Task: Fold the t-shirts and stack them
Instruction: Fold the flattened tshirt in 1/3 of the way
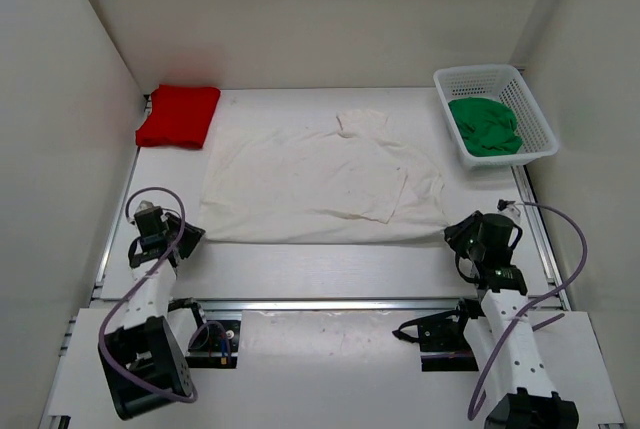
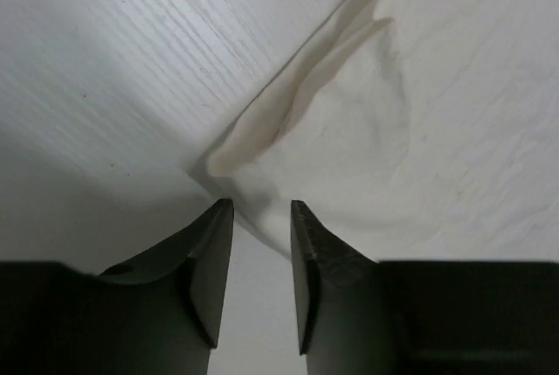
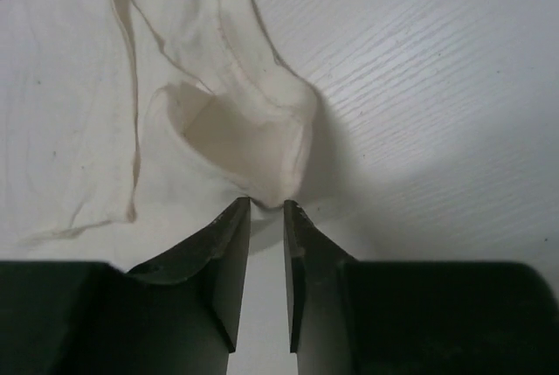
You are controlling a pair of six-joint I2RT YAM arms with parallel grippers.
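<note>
The white t-shirt [image 1: 320,174] lies spread flat across the middle of the table. Its near-left corner [image 2: 349,130] sits just ahead of my left gripper [image 2: 262,209], which hangs low at that corner [image 1: 188,236], jaws slightly open with the shirt's edge showing between them. My right gripper [image 3: 267,204] is at the shirt's near-right corner [image 1: 452,232]. Its jaws stand a narrow gap apart, and the bunched hem [image 3: 262,130] touches the fingertips. A red t-shirt [image 1: 180,115] lies folded at the back left. The green t-shirt [image 1: 485,126] is crumpled in the basket.
A white mesh basket [image 1: 478,70] stands at the back right corner. White walls close in the table on the left, back and right. A metal rail runs along the near edge between the two arm bases.
</note>
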